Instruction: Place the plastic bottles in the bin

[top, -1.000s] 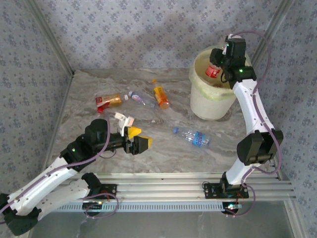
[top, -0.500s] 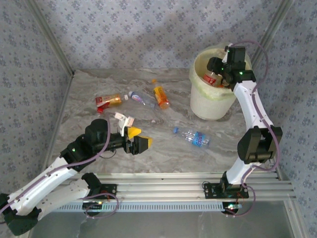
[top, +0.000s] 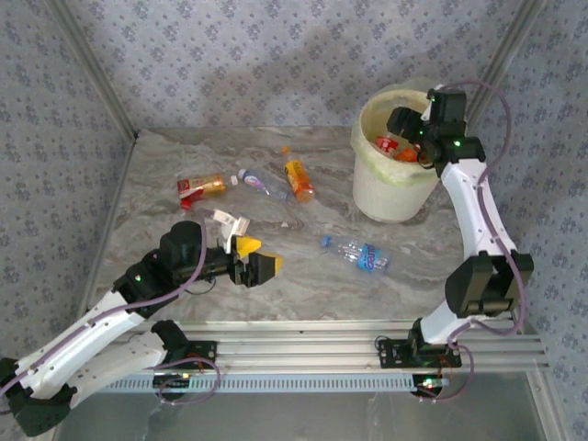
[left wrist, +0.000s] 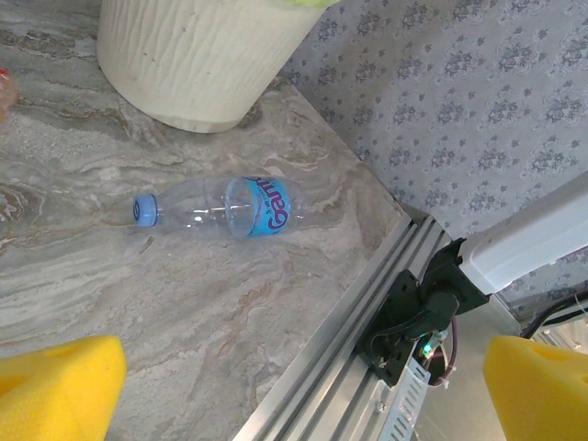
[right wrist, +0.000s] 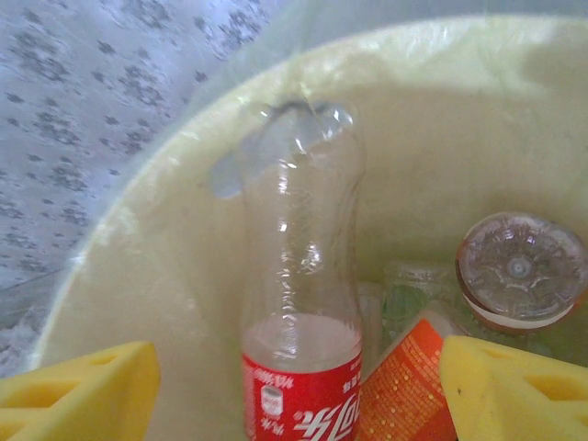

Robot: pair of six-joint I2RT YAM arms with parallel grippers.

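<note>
The bin point(top: 390, 197) is a white bucket with a pale yellow-green liner at the back right. My right gripper point(top: 402, 138) hangs open over it. In the right wrist view a clear red-labelled bottle point(right wrist: 299, 276) leans inside the bin point(right wrist: 165, 239) between the spread yellow pads point(right wrist: 78, 395), touching neither. An orange-labelled bottle point(right wrist: 404, 395) and a bottle's base point(right wrist: 522, 271) lie beside it. On the table lie a blue-labelled clear bottle point(top: 356, 254), an orange bottle point(top: 299, 180), a small clear bottle point(top: 260, 183) and a red-labelled bottle point(top: 200, 186). My left gripper point(top: 253, 262) is open and empty.
In the left wrist view the blue-labelled bottle point(left wrist: 220, 207) lies below the bin's ribbed wall point(left wrist: 197, 55). The aluminium rail point(left wrist: 367, 322) and the right arm's base point(left wrist: 432, 303) bound the near edge. A small white camera mount sits on the left gripper. Patterned walls close three sides.
My right gripper has opened and let go of the red-labelled bottle, which now sits in the bin. The wrist shifted slightly right. The left arm has not moved.
</note>
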